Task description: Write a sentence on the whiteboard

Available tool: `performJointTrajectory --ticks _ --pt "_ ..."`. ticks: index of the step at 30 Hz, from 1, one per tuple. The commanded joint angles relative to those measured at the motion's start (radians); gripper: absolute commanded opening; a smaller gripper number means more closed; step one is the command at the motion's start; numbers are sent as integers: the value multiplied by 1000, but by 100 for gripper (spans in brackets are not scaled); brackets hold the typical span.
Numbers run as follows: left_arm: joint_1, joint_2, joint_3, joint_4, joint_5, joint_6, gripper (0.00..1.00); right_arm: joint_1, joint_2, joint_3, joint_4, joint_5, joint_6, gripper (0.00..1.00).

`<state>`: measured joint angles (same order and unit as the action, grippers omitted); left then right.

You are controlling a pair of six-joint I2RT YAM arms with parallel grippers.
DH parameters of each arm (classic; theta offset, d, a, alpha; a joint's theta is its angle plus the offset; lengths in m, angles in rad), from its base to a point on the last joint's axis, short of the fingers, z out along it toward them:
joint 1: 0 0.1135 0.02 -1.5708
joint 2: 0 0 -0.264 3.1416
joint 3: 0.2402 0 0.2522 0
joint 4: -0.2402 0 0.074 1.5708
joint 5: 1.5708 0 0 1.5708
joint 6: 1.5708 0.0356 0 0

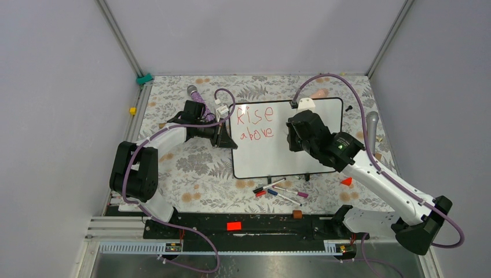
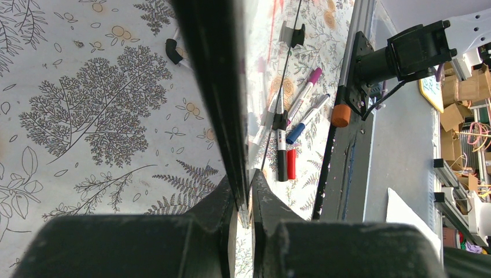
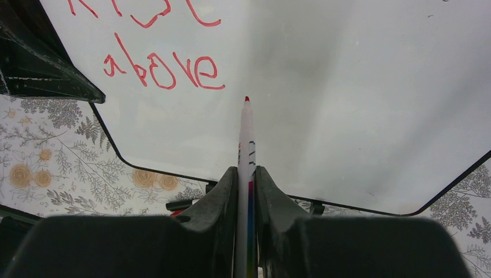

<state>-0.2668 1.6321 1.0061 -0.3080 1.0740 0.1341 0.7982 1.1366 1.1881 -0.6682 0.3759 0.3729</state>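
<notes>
Setting: fern-and-flower print cloth covers the counter (image 1: pixel 191 168), closed in by plain pale walls (image 1: pixel 52 87).
Whiteboard (image 1: pixel 269 159): lies mid-counter between the two arms, its black rim and rounded corners showing. Its long axis runs left to right across the counter.
Sentence (image 1: pixel 256 114): red letters in the board's upper left. "Rise" sits above "above", both lines running along the long axis and reading upright from the arms' side. The rest of the board is bare white.
Left hand (image 1: pixel 230 138): at the board's left edge, level with "above", fingers pressed together on the rim.
Right hand (image 3: pixel 247 179): over the board's right half, clamped on a marker (image 3: pixel 246 139).
Marker, axis: white barrel, lengthwise between the fingers, with its red tip pointing straight away from the hand. The tip is over bare board, just right of and below the final "e" of "above". Whether the tip touches the surface cannot be told.
Top view only: the full board outline, both arms and both written lines at once. The held marker is hidden under the right hand.
Left wrist view only: the board seen edge-on as a dark strip pinched between the fingers.
Right wrist view only: the marker's red tip, with "above" seen close and "Rise" cut off at the frame top.
Loose markers (image 1: pixel 281 191): a small cluster on the cloth just beyond the board's near edge, apart from both hands.
</notes>
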Motion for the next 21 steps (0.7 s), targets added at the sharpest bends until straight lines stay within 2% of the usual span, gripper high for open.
performJointTrajectory --ticks 1,8,21 --pt "-14 22 -1 -89 -128 93 0 -7 -12 10 6 30 2 0" --pt "-13 20 -1 -89 -132 94 0 -8 20 52 -26 138 -19 0" --pt "-13 18 -3 -92 -136 98 0 -12 110 130 -26 84 -49 0"
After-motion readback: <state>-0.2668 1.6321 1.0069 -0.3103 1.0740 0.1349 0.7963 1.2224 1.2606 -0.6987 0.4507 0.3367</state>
